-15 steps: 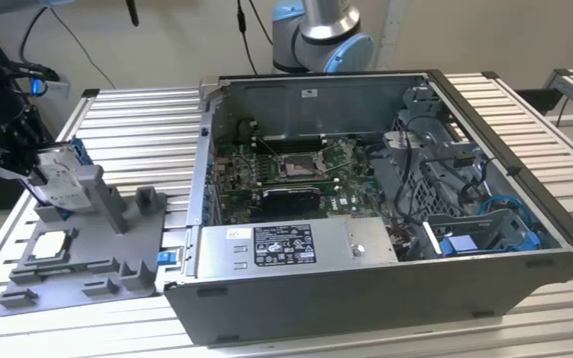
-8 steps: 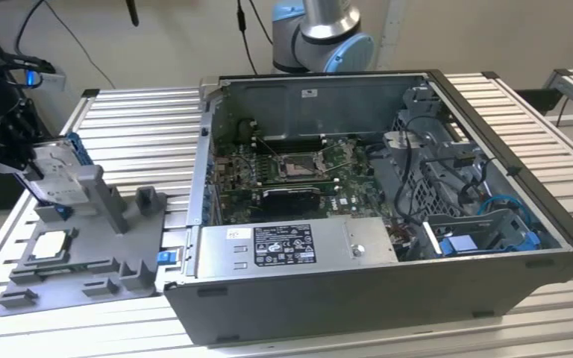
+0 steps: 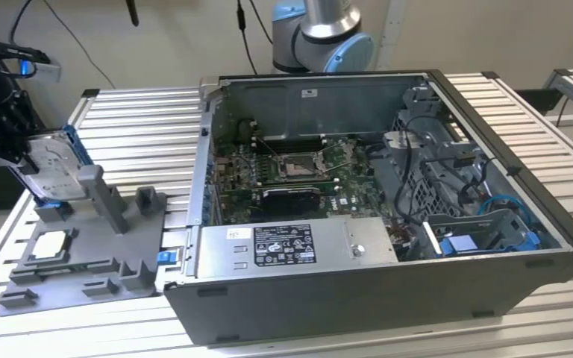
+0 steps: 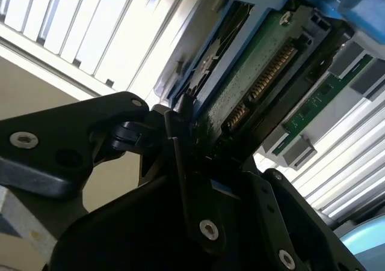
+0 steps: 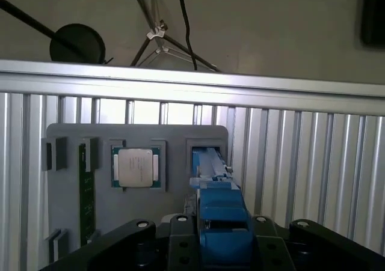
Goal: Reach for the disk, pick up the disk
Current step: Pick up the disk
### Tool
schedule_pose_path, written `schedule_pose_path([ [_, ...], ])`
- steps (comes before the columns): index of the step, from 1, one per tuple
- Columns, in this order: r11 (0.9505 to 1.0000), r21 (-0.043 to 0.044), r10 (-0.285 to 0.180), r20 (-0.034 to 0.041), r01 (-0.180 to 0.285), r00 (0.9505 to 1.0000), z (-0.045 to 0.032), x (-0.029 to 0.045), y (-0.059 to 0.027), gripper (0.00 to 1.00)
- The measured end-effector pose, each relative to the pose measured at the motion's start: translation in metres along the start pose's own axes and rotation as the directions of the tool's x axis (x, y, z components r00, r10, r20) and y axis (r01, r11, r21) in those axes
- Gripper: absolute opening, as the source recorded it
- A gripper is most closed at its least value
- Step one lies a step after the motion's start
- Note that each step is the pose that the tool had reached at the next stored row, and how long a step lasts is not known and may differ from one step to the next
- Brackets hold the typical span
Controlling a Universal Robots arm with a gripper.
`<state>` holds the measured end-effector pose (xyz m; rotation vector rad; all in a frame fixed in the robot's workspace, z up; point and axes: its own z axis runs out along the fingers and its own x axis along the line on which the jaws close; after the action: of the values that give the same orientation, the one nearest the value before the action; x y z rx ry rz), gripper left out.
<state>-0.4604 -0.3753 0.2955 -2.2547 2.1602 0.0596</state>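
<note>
Pincer (image 5: 219, 230) clamped on disk (image 3: 53, 165), upright nr grey tray (image 3: 80, 262).

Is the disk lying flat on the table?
No, the disk stands upright on its edge at the grey holder, not flat.

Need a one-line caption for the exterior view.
The gripper clamps the disk standing at the grey fixture, to the exterior view's left of the open computer case.

One disk (image 3: 50, 165), one chip (image 3: 53, 245), one computer case (image 3: 366, 298), one holder tray (image 3: 77, 272).
</note>
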Motion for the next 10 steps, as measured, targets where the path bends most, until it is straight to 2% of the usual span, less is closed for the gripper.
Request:
schedule_pose_path([
  [10,1.0,0.0,0.0,0.0,0.0,1.0,-0.0147,-0.0006,0.0002,0.0],
])
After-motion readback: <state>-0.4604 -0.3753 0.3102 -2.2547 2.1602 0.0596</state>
